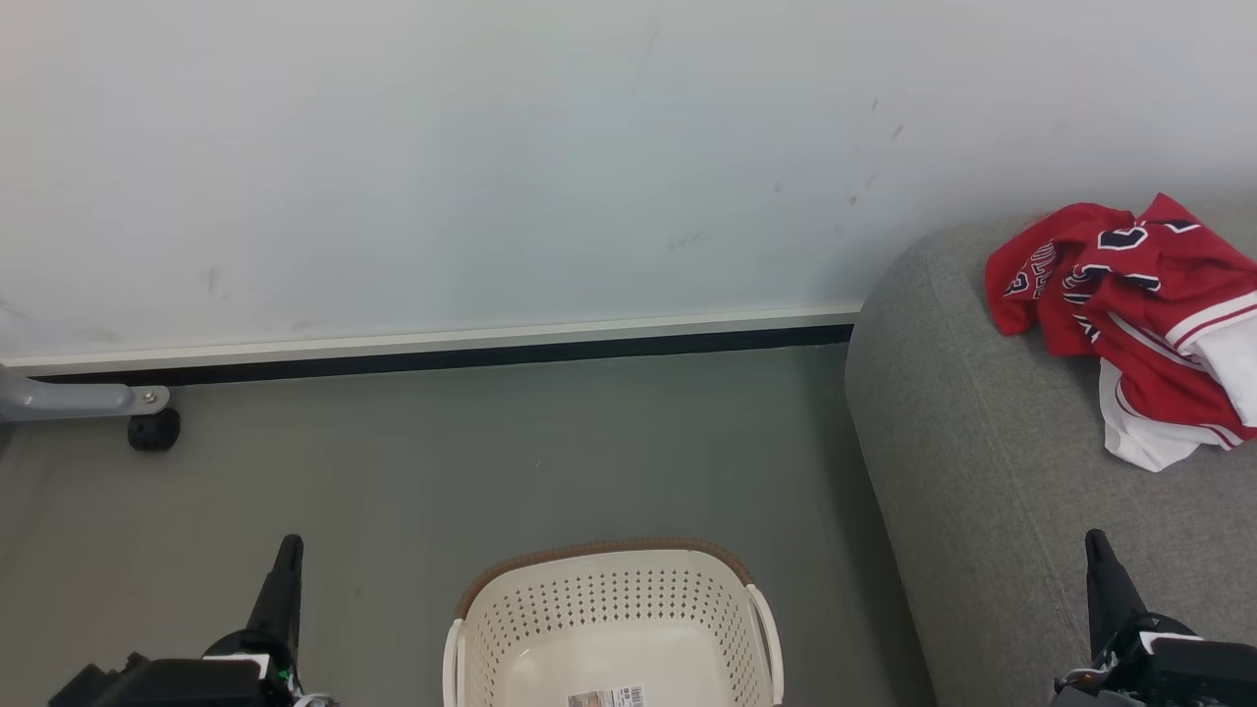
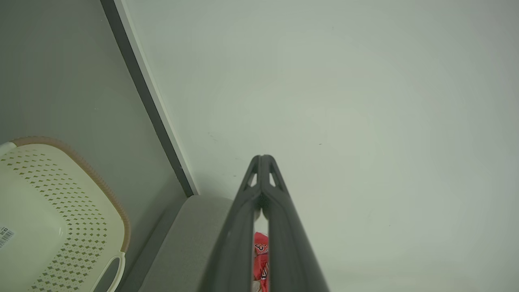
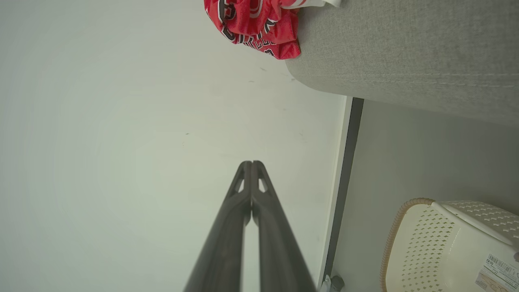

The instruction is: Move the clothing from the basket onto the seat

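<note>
The red clothing with white trim lies crumpled on the grey seat at the right; it also shows as the clothing and the clothing. The cream basket stands on the floor at the bottom centre, with nothing but a label inside. My left gripper is shut at the lower left, to the left of the basket, holding nothing. My right gripper is shut at the lower right, over the seat's front part, well below the clothing. In the wrist views the left gripper and right gripper have their tips pressed together.
A pale wall with a white and black skirting runs behind the grey floor. A grey leg with a black caster stands at the far left. Open floor lies between the basket and the wall.
</note>
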Controlling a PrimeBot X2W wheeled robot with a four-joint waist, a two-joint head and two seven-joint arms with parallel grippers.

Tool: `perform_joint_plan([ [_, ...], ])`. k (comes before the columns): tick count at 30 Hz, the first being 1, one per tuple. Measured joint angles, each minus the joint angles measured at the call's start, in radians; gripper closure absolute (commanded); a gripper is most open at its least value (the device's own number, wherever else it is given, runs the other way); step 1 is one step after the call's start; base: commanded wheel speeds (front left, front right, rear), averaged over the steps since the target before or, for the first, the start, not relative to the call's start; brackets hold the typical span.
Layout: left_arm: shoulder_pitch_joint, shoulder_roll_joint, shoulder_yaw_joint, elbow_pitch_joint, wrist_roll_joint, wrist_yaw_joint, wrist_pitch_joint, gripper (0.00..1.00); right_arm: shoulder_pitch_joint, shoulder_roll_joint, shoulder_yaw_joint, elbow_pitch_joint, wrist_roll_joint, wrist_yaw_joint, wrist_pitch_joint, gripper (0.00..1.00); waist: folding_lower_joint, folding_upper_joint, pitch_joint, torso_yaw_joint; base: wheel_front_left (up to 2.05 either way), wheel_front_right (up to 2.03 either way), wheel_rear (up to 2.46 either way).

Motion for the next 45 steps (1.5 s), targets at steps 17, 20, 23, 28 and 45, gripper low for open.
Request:
perform_joint_plan([
  [17,0.000,0.000,0.000,0.000,0.000,0.000,0.000,1.00,0.000,0.000,0.000,0.000,0.000,0.000,0.000,1.00,0.0000,-0.0001,0.000,0.000,0.00,0.00,0.00],
  [20,0.000,0.000,0.000,0.000,0.000,0.000,0.000,1.00,0.000,0.000,0.000,0.000,0.000,0.000,0.000,1.00,0.0000,0.0000,0.000,0.000,0.00,0.00,0.00],
  [23,0.000,0.000,0.000,0.000,0.000,0.000,0.000,1.00,0.000,0.000,0.000,0.000,0.000,0.000,0.000,1.00,0.0000,0.0000,0.000,0.000,0.00,0.00,0.00],
  [28,0.000,0.000,0.000,0.000,0.000,0.000,0.000,1.00,0.000,0.000,0.000,0.000,0.000,0.000,0.000,1.00,0.0000,0.0000,0.000,0.000,0.00,0.00,0.00],
  [45,0.000,0.000,0.000,0.000,0.000,0.000,0.000,1.00,0.000,0.000,0.000,0.000,0.000,0.000,0.000,1.00,0.0000,0.0000,0.000,0.000,0.00,0.00,0.00],
])
